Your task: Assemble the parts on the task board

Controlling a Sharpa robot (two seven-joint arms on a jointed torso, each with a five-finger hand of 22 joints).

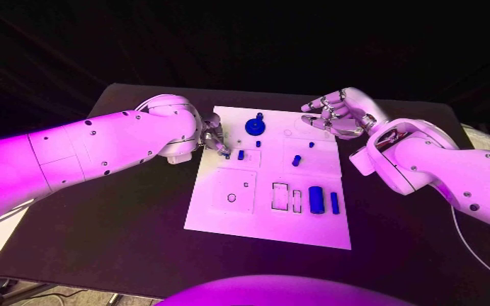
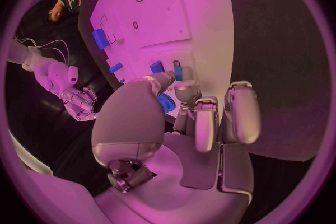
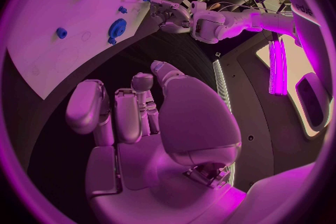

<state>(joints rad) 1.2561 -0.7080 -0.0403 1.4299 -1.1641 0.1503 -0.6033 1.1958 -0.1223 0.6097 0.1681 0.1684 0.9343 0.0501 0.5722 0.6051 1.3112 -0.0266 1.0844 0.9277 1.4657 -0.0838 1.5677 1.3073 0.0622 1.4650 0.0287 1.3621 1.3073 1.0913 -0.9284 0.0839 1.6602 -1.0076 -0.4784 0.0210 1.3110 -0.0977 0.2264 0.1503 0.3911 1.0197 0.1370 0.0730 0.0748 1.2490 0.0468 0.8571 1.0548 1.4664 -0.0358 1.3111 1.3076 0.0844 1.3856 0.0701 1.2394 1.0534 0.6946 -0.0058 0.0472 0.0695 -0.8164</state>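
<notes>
The white task board (image 1: 268,210) lies in the middle of the black table. My left hand (image 1: 212,138) is at the board's left edge and pinches a small blue part (image 2: 166,103) between thumb and finger, low over the board. A blue gear (image 1: 255,125) stands close by, toward the far edge. Short blue pegs (image 1: 241,154) (image 1: 296,159) stand in the board's middle. A blue cylinder (image 1: 316,197) and a thin blue bar (image 1: 335,202) lie near the right edge. My right hand (image 1: 337,115) hovers over the board's far right corner, its fingers (image 3: 133,115) apart and holding nothing.
Outlined recesses (image 1: 237,193) mark the board's near left part. Black table (image 1: 122,214) surrounds the board on both sides. In the right wrist view the left hand (image 3: 171,13) shows beside the gear (image 3: 117,28).
</notes>
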